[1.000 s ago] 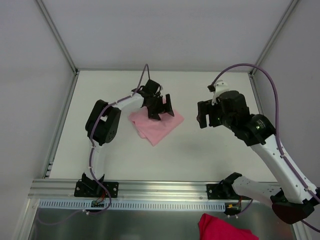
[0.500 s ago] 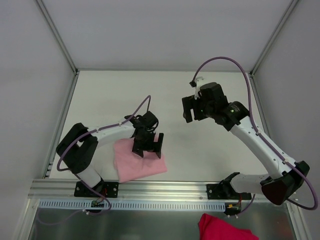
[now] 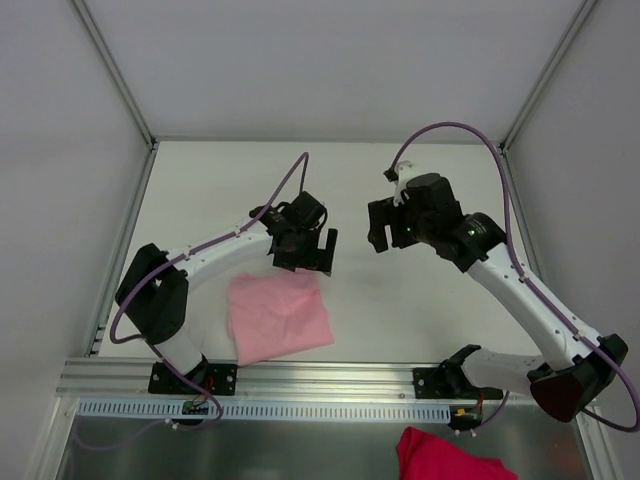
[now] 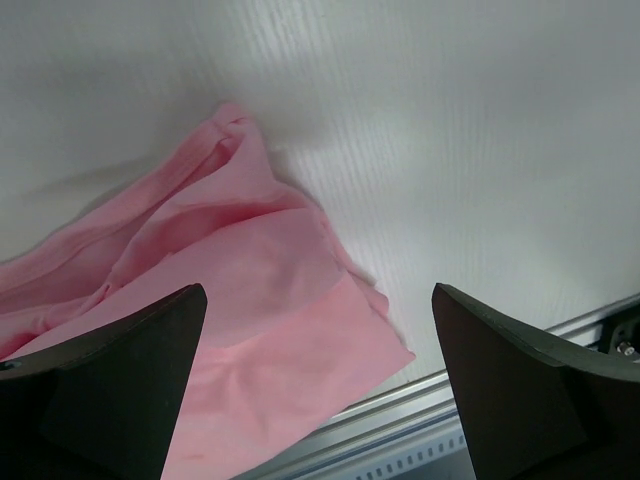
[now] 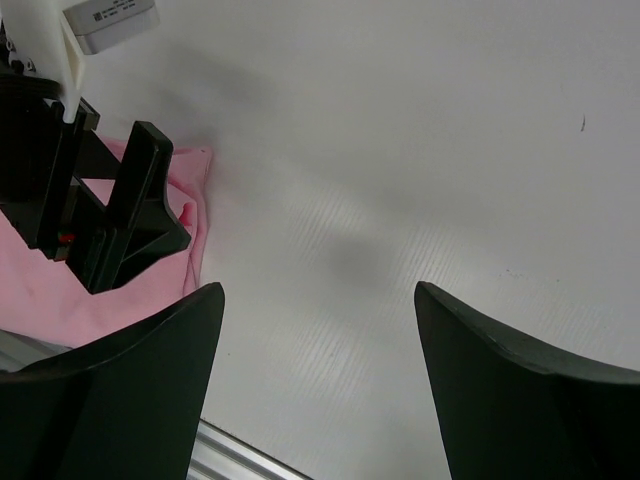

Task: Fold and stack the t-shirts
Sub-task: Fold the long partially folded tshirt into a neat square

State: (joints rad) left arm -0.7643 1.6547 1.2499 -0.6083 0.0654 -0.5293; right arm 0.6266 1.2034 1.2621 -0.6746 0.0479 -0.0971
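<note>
One pale-pink t-shirt (image 3: 278, 318) lies folded into a rough square at the table's front left, close to the rail. My left gripper (image 3: 312, 254) hovers just past its far right corner, open and holding nothing. In the left wrist view the t-shirt (image 4: 230, 300) spreads below and to the left of the left gripper (image 4: 318, 290). My right gripper (image 3: 388, 232) hangs open over bare table at centre right, well clear of the cloth. Its wrist view shows the right gripper (image 5: 318, 288) over white table, with the left gripper (image 5: 110, 210) and the t-shirt's edge (image 5: 198, 215) at the left.
An aluminium rail (image 3: 330, 378) runs along the table's front edge, close to the shirt's near side. A darker magenta cloth (image 3: 450, 458) lies beyond it at the bottom. Grey walls and metal posts (image 3: 115, 70) close in the left, back and right.
The shirt went from the table's middle to the front left together with the left gripper, which has since lifted off it toward the back. The right arm swung slightly left.
</note>
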